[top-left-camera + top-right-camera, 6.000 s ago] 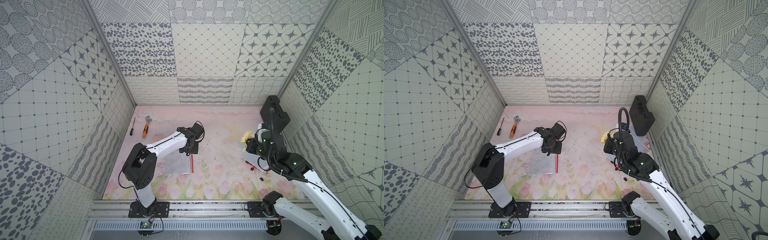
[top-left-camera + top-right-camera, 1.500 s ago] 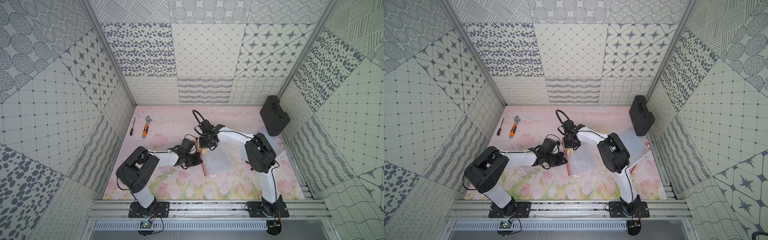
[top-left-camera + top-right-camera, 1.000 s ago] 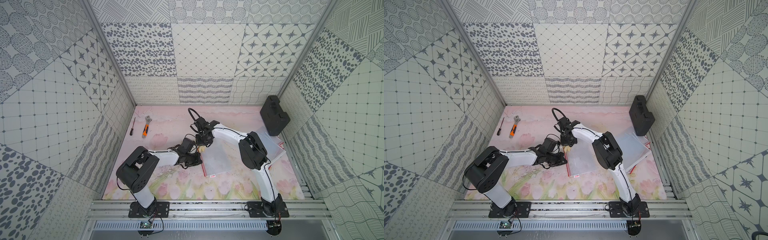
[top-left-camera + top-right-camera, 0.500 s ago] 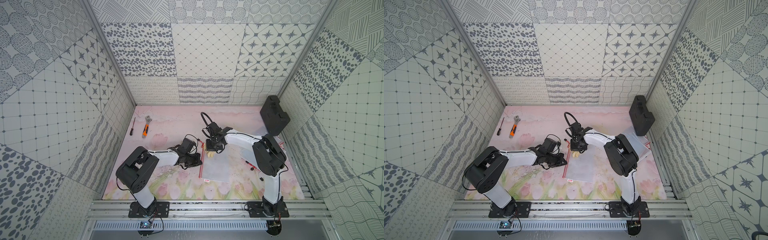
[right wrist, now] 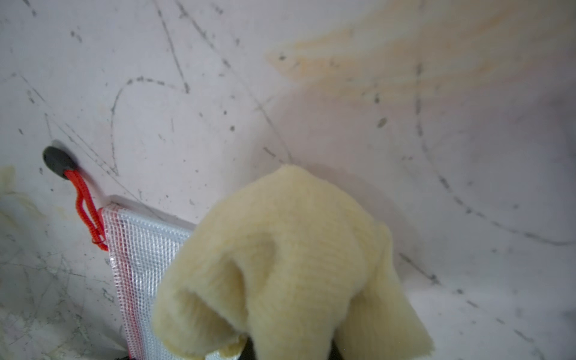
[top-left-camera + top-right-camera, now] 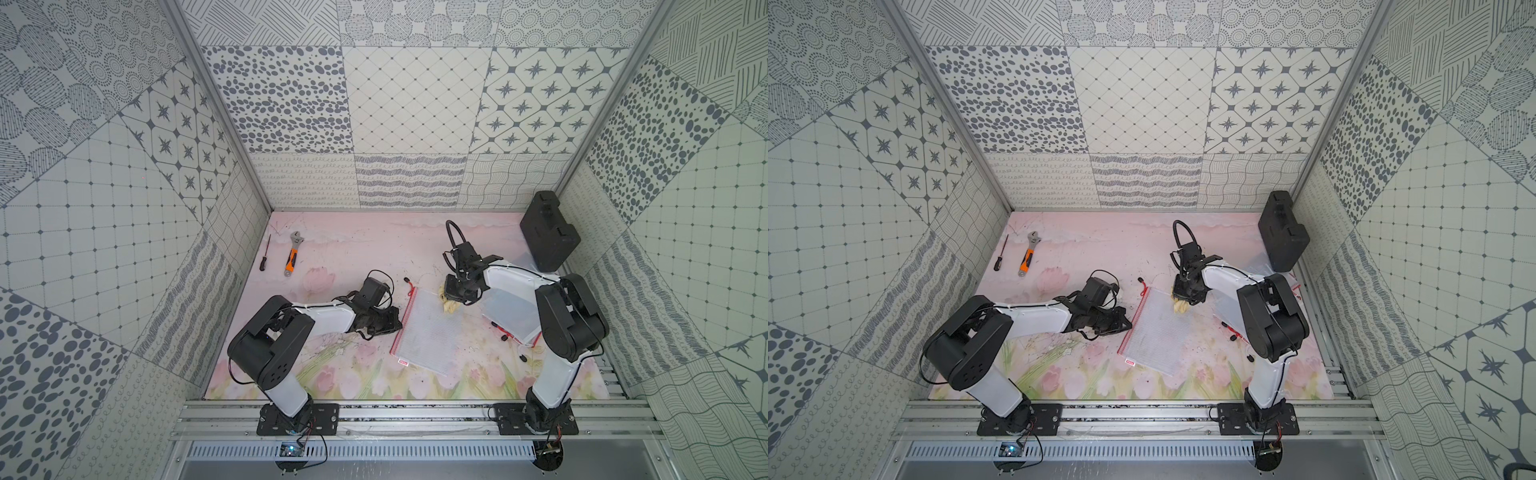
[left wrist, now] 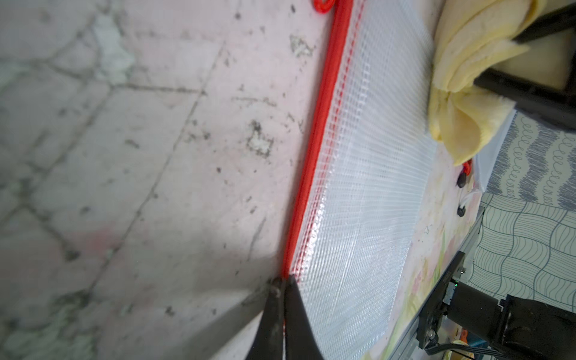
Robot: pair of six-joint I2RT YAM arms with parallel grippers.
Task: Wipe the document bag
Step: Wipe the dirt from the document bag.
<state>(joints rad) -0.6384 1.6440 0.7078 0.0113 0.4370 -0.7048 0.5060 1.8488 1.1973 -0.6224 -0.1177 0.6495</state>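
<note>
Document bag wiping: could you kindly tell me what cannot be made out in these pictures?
- Right wrist view: the yellow cloth buries the jaws of the right gripper.
- Left wrist view: the fingers of the left gripper hide how much red zipper edge they pinch.
- Both top views: the right arm covers part of the second clear bag; the small black bits beside it and the document bag corner label are too small to identify.

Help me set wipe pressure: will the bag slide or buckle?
The bag looks thin, glossy and flat: probably light, floppy, slippery. Under the cloth it may slide or wrinkle, though the left pincer pinching its red edge should anchor it.
</note>
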